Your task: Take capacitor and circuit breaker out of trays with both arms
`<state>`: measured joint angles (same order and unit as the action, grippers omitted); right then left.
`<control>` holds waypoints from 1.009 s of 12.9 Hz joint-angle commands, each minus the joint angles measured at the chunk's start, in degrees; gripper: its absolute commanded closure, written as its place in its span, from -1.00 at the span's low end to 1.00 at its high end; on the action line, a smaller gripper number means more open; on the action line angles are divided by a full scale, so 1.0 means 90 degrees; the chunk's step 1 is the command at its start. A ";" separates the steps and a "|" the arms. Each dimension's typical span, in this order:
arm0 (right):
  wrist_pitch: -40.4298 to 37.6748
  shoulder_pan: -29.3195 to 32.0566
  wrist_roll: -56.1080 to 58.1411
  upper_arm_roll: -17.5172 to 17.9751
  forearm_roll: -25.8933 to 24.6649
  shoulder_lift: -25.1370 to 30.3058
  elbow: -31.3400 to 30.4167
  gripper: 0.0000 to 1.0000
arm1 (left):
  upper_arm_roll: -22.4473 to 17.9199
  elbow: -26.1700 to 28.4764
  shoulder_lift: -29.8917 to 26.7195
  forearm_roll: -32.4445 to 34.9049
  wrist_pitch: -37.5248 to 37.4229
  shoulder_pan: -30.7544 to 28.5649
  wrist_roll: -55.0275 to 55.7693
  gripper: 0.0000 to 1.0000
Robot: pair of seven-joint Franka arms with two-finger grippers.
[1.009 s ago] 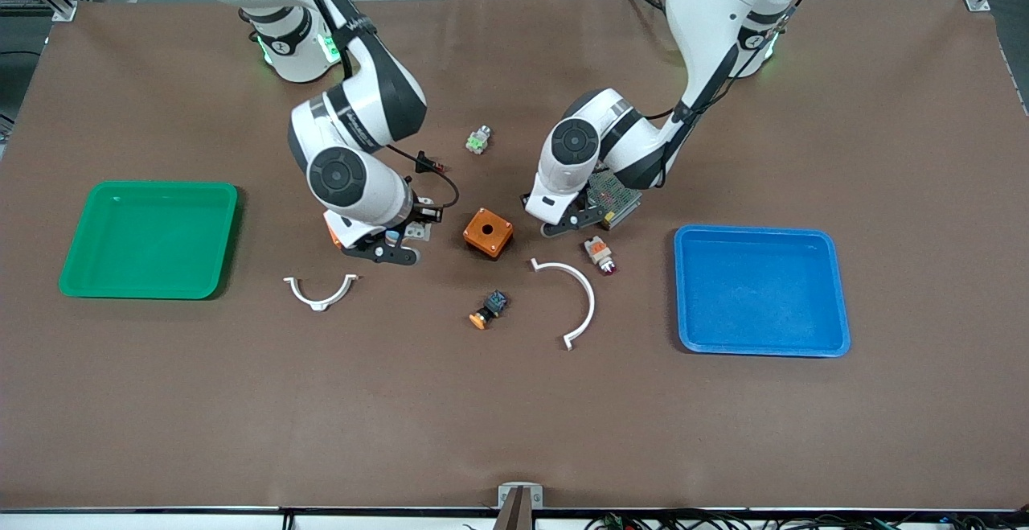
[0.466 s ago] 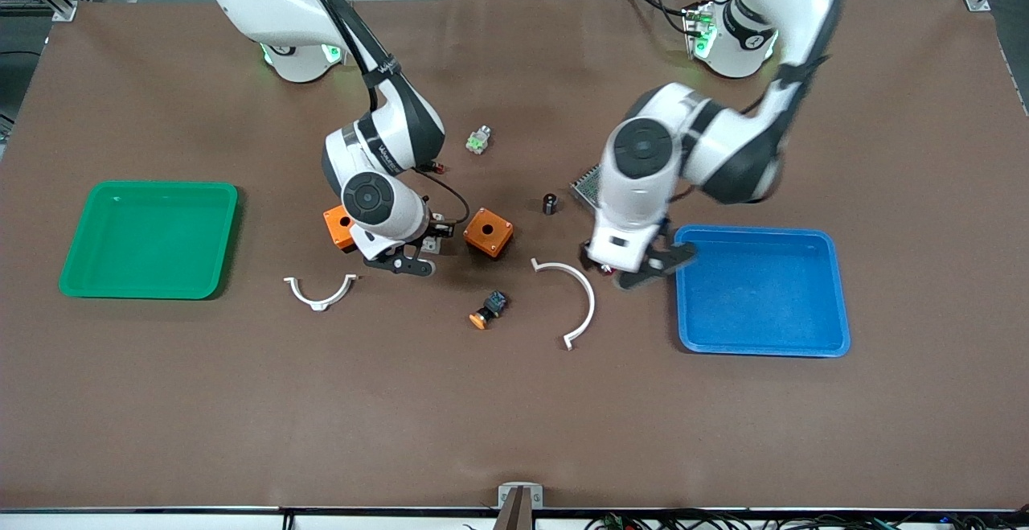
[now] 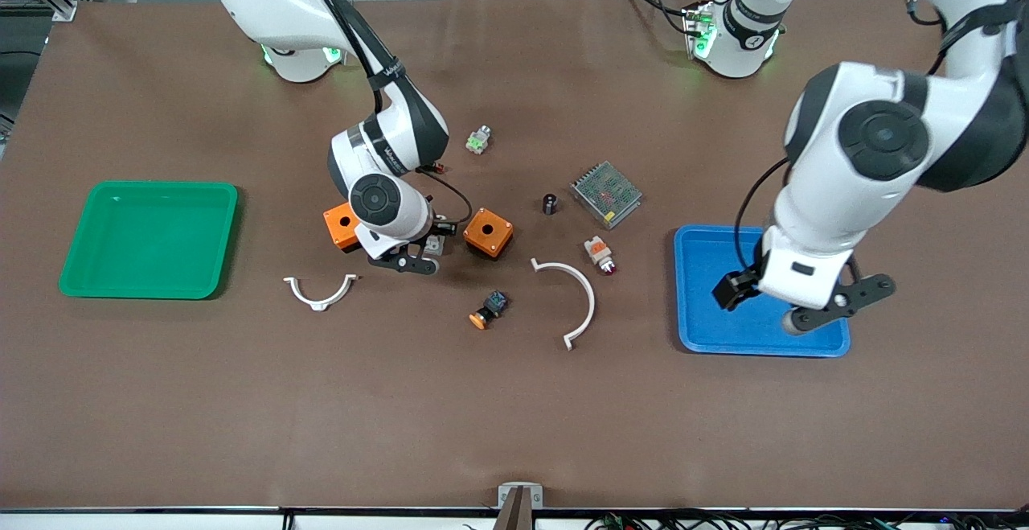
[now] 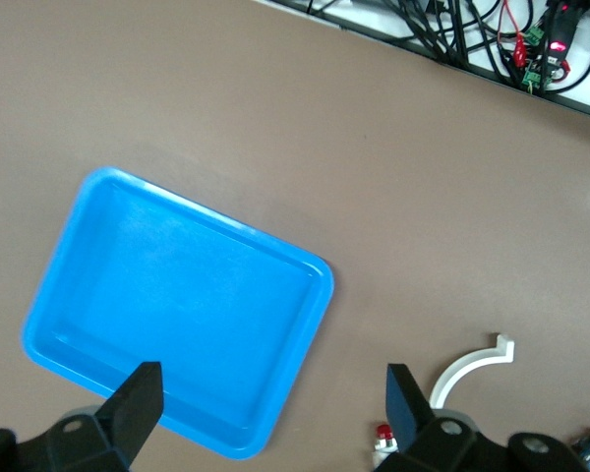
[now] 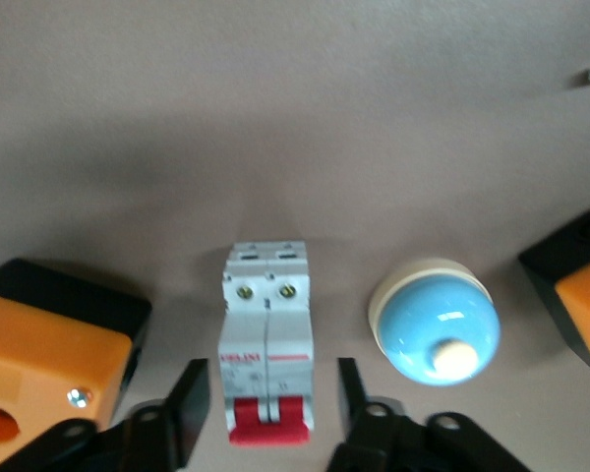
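The capacitor (image 3: 550, 203), a tiny black cylinder, stands on the brown table beside a grey mesh module, with no gripper at it. The breaker (image 5: 267, 344), pale grey with red levers, lies on the table between two orange boxes (image 3: 488, 232) (image 3: 341, 225). In the front view it is mostly hidden under my right gripper (image 3: 406, 263). My right gripper (image 5: 270, 403) is low over the breaker, open, one finger on each side of its red end with gaps. My left gripper (image 3: 840, 302) is open and empty, high over the blue tray (image 3: 828, 244); the left wrist view shows it (image 4: 272, 403) above the tray's corner.
A green tray (image 3: 149, 236) lies at the right arm's end. Two white arcs (image 3: 321, 293) (image 3: 575, 297), a white-and-orange lamp (image 3: 599, 252), a blue-black switch (image 3: 489, 309), the mesh module (image 3: 606, 194) and a small green part (image 3: 478, 141) lie around. A pale blue dome (image 5: 435, 320) sits beside the breaker.
My left arm swung from the capacitor, past the lamp, up over the blue tray, empty; the capacitor stayed on the table. My right gripper shifted slightly to between the orange boxes.
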<state>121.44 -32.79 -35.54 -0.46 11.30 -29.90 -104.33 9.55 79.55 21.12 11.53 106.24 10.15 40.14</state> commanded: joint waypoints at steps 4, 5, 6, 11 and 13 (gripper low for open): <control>-0.2356 0.0400 -0.0035 -0.0115 0.0141 0.2147 -0.0029 -1.00 | -0.0231 0.0729 -0.1620 -0.0536 -0.1189 -0.0412 -0.1451 -1.00; -0.2757 0.0566 0.0004 -0.0115 0.0131 0.2576 -0.0058 -1.00 | -0.0308 0.1060 -0.1952 -0.0723 -0.1306 -0.0521 -0.1945 -1.00; -0.3022 0.0819 0.0043 -0.0115 0.0131 0.2861 -0.0068 -1.00 | -0.0502 0.1354 -0.2226 -0.0764 -0.1345 -0.0512 -0.2289 -1.00; -0.3766 0.2255 0.1895 -0.0125 -0.0452 0.3761 -0.0097 -1.00 | -0.0700 0.2214 -0.3116 -0.1047 -0.1375 -0.0669 -0.2810 -1.00; -0.3806 0.2927 0.2675 -0.0125 -0.0699 0.3889 -0.0088 -1.00 | -0.0564 0.2255 -0.3205 -0.1057 -0.1375 -0.0669 -0.2810 -1.00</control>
<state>87.13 -11.32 -16.76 -2.57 6.59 2.94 -103.52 3.13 97.28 -5.15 2.94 93.29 4.63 15.69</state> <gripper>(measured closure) 0.000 0.000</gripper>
